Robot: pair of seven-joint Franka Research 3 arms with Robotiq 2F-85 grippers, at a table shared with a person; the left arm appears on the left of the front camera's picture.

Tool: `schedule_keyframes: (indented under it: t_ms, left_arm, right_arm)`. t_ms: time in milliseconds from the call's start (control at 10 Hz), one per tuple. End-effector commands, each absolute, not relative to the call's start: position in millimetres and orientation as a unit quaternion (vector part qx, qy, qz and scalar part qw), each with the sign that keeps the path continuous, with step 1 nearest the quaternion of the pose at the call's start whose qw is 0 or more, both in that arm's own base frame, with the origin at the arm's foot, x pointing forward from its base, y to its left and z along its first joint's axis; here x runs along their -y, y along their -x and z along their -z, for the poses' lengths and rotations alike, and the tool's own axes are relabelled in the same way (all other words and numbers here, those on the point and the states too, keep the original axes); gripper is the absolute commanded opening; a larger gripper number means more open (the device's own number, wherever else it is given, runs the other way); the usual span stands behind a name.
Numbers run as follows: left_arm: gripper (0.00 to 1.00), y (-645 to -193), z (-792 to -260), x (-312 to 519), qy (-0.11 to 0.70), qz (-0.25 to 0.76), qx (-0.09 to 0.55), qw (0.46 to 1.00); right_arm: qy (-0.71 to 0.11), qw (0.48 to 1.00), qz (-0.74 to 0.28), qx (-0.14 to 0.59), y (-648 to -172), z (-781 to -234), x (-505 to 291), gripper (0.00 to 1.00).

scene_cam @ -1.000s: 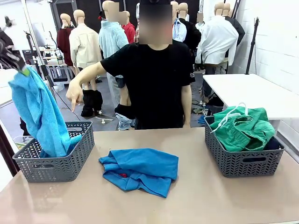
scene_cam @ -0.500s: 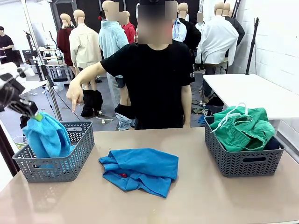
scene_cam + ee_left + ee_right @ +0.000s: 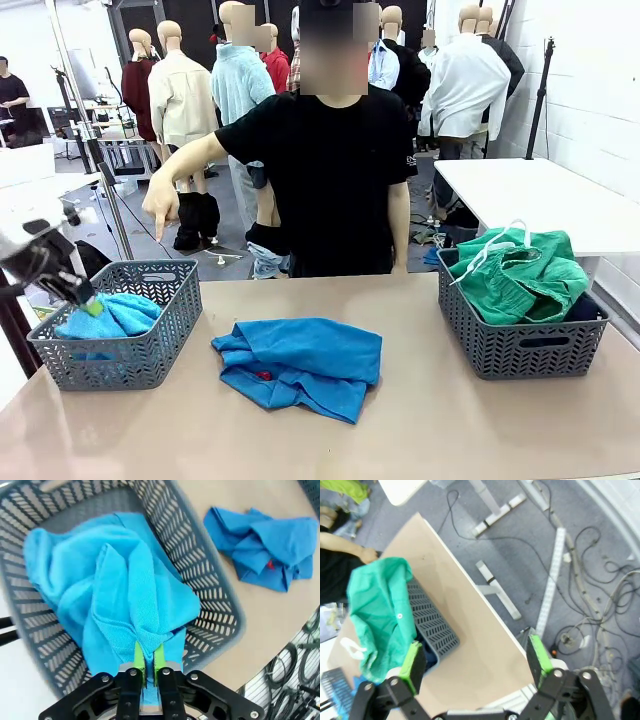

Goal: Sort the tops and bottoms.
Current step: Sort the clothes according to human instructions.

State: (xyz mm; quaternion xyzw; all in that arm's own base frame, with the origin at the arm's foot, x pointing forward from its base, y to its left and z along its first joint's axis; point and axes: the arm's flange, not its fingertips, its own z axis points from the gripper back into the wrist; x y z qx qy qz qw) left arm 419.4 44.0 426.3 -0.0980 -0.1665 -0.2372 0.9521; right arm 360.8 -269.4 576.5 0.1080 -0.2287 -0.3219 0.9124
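Over the grey basket, left claw pinches the turquoise shirt; right claw gapes empty.

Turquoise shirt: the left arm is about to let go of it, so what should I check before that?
1. The turquoise shirt lies inside the left basket: ok.
2. The left gripper is shut on a fold of it: ok.
3. The person's hand is apart from that basket: ok.
4. The right gripper is open, holding nothing: ok.
5. The blue shirt is sorted: not ok, it lies on the table between the baskets.
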Motion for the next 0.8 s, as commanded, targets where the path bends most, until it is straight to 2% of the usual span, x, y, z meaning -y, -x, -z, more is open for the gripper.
schedule_keyframes:
  t_ms: [0, 500, 600, 700]
  left_arm:
    - [0.0, -426, -425, -43, 0.068, 0.28, 0.176, 0.941]
    - [0.98, -417, -449, -34, 0.051, 0.312, 0.137, 0.939]
    - [1.0, -417, -464, -34, 0.062, 0.321, 0.107, 0.939]
    - [1.0, -416, -483, -34, 0.06, 0.336, 0.104, 0.934]
  right_arm:
    - [-0.102, 0.916, 0.317, 0.225, -360, -576, 269, 1.0]
    - [-0.102, 0.916, 0.317, 0.225, -360, -576, 269, 1.0]
    - [-0.102, 0.916, 0.317, 0.225, -360, -576, 269, 1.0]
    - [-0.102, 0.916, 0.317, 0.225, -360, -576, 269, 1.0]
